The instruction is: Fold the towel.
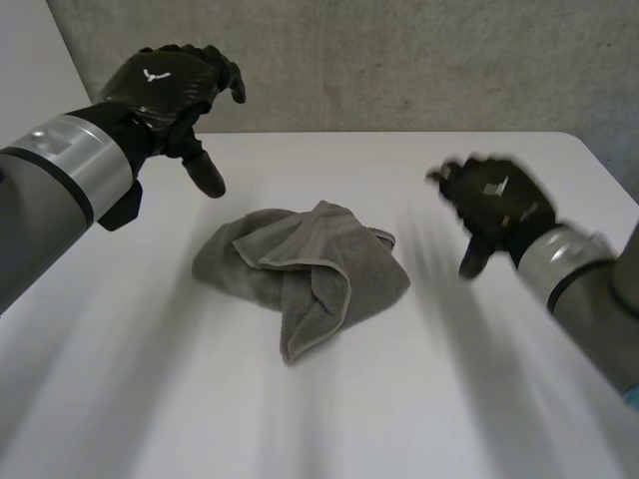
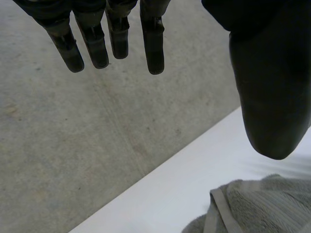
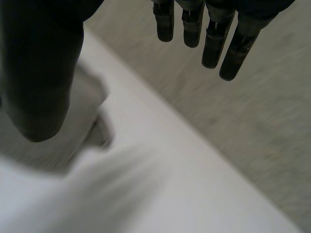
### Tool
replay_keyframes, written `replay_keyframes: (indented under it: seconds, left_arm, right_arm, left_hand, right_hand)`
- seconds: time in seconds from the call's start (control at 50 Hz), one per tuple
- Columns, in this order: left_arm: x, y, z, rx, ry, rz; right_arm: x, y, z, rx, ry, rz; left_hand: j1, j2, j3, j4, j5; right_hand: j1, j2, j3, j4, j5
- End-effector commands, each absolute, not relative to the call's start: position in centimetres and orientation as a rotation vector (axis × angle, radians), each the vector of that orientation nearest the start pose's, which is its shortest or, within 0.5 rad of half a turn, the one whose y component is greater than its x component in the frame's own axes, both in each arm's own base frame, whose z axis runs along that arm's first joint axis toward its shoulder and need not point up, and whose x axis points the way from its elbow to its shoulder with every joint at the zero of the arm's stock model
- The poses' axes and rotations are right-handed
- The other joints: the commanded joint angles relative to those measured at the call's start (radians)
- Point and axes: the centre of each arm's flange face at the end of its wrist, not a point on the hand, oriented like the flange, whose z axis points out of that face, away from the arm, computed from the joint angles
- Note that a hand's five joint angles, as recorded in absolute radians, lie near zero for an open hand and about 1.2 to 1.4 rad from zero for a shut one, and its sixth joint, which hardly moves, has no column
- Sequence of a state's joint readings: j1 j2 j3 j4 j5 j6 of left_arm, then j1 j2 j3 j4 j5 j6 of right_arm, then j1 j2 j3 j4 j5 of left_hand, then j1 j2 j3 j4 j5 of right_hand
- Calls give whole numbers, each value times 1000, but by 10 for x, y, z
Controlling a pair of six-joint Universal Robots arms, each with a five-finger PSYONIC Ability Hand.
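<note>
Hovering near towel (image 1: 310, 269): left hand (image 1: 170, 85), right hand (image 1: 499, 205), fingers (image 2: 154, 53) straight, empty.

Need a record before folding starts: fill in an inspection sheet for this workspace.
Surface: white table.
Job's things: grey towel, crumpled in a heap mid-table, not yet folded.
Clutter: nothing seen.
Hands: left hand open, hovering off the towel's left side; right hand open, hovering off its right side; neither touches the towel.
Cables: nothing seen.
Surroundings: grey concrete surface beyond the table's far edge.
</note>
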State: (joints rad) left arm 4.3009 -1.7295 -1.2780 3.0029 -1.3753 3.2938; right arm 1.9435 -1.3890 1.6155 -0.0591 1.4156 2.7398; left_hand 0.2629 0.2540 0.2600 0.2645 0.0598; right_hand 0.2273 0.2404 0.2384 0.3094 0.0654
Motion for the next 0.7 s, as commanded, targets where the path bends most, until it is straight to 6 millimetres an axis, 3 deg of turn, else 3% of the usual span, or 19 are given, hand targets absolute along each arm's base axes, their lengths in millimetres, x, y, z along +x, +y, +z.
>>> replay_keyframes:
  seconds: [0.02,0.06,0.16,0.32,0.7]
  left_arm:
    - [-264,-262,337,754,2389,-2438]
    - [-260,-266,339,696,2407,-2447]
    - [-250,-275,343,572,2438,-2469]
    - [-249,-276,344,564,2439,-2469]
    - [-249,-274,346,564,2432,-2480]
  right_arm:
    - [248,-256,318,-674,1916,-2155]
    - [246,-252,338,-601,1861,-2178]
    - [243,-250,346,-554,1898,-2151]
    - [241,-256,341,-530,1997,-2113]
    - [239,-257,340,-508,2027,-2129]
  left_hand:
    - [-73,-64,-70,-75,-44]
    - [-76,-67,-73,-77,-47]
    - [-76,-67,-73,-77,-47]
    - [-76,-67,-73,-77,-47]
    - [-76,-67,-73,-77,-47]
  right_hand:
    - [-53,-66,-64,-135,-65]
    - [-53,-66,-64,-135,-65]
    - [-53,-66,-64,-135,-65]
    - [-53,-66,-64,-135,-65]
    - [-53,-66,-64,-135,-65]
